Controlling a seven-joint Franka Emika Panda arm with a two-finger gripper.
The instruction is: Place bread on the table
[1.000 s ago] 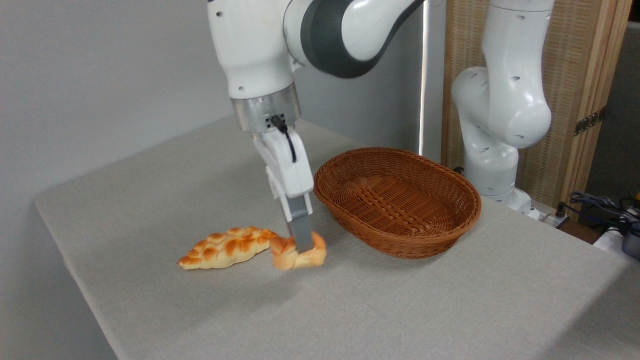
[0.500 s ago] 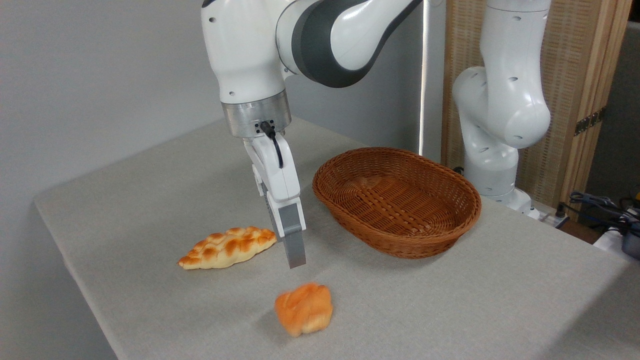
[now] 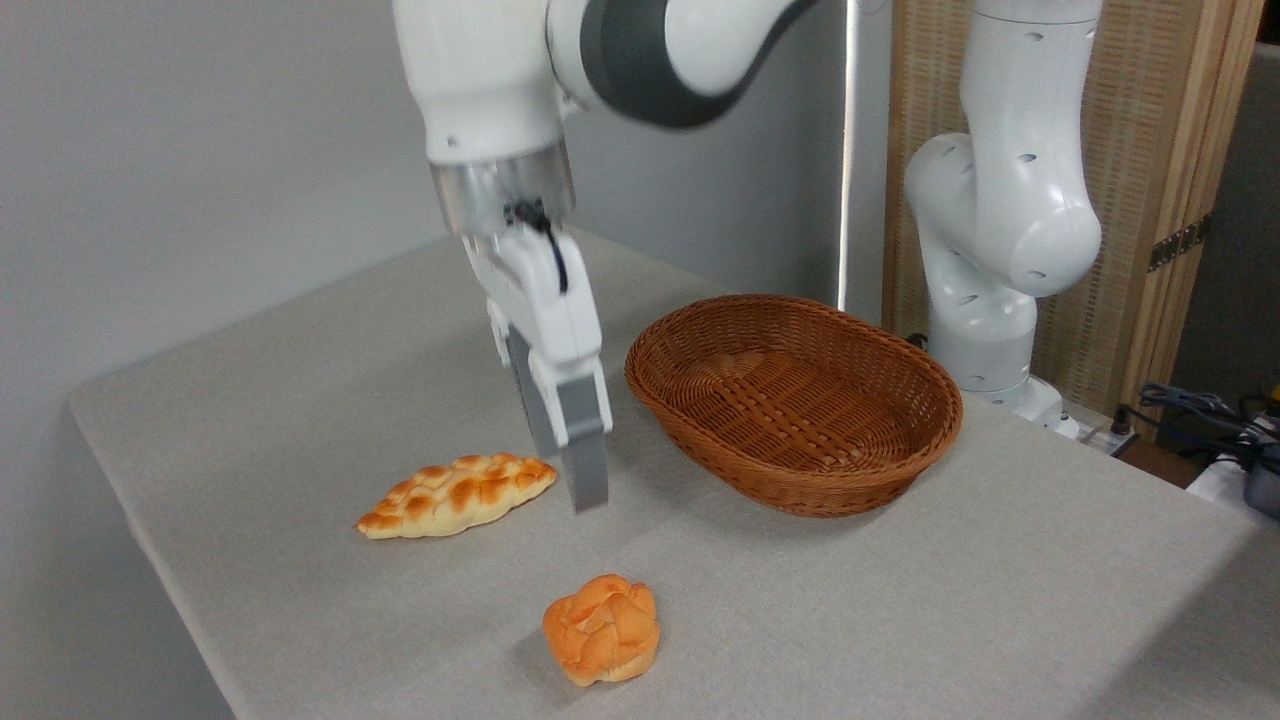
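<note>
The bread [image 3: 601,628], a small round orange-golden bun with a knotted top, lies on the table [image 3: 300,380] near its front edge, free of any grip. My gripper [image 3: 572,487] hangs above the cloth behind the bun and well clear of it, pointing down. Its two grey fingers stand wide apart with nothing between them, so it is open. The rear finger is partly hidden behind the front one.
A long flat braided loaf [image 3: 455,495] lies just left of the gripper. A brown oval wicker basket [image 3: 795,400] stands to its right, with nothing in it. The arm's white base column [image 3: 1000,220] rises at the back right, with cables [image 3: 1200,410] beyond the table edge.
The gripper let go of the bun, which dropped and rolled toward the front edge and now lies still. The gripper has risen and drawn back slightly.
</note>
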